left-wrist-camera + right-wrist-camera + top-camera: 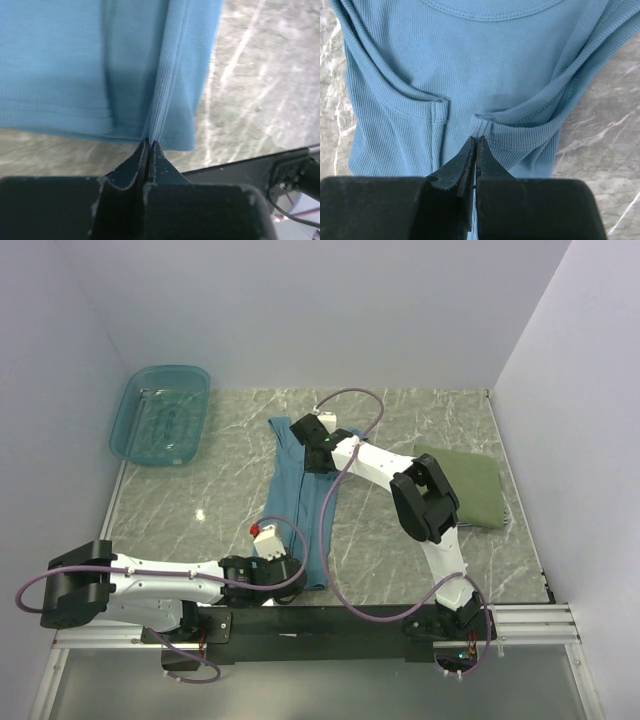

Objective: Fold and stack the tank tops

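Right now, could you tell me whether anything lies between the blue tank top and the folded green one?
Nothing lies on the table between the blue tank top and the green one; only the right arm's elbow hangs above.

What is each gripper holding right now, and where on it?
Both hold the teal-blue tank top: the left gripper pinches a fold at its bottom hem, and the right gripper pinches a fold at the underarm.

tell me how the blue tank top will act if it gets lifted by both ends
Probably floppy: the blue tank top bunches into a ridge where the left tool pinches its hem, so it would likely sag between grips. Likely light: the thin ribbed fabric puckers at the right tool. Unlikely to roll; it lies flat.
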`<state>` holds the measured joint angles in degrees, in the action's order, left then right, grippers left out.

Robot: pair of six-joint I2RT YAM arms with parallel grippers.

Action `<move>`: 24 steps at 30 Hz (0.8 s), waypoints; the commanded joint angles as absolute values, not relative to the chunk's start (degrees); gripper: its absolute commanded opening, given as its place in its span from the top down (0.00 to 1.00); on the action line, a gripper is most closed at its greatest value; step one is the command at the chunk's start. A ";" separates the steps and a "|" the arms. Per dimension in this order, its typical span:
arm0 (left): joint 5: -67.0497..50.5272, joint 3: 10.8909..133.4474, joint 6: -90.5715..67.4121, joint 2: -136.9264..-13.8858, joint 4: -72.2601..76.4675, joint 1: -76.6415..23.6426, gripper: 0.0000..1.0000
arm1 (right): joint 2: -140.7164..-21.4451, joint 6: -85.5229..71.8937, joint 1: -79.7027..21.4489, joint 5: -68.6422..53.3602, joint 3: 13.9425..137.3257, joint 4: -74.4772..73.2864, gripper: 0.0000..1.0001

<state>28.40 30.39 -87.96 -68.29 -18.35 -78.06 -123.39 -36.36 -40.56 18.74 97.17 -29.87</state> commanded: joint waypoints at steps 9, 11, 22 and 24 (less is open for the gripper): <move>31.38 30.06 -93.25 -64.95 -27.16 -78.14 0.99 | -126.91 -35.77 -41.57 21.98 104.06 -30.59 1.00; 31.12 30.15 -93.16 -65.65 -27.33 -78.13 0.99 | -127.96 -35.51 -41.66 21.97 105.11 -30.94 1.00; 29.71 30.15 -92.81 -68.11 -26.90 -77.87 0.99 | -128.85 -33.93 -42.54 22.50 105.99 -29.71 1.00; 29.44 30.15 -92.90 -69.08 -26.72 -77.87 0.99 | -129.55 -33.75 -42.63 22.59 106.70 -30.23 1.00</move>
<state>30.79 30.20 -92.73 -68.12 -26.09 -77.97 -128.14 -34.81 -42.26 20.12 103.26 -32.08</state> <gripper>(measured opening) 0.022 0.019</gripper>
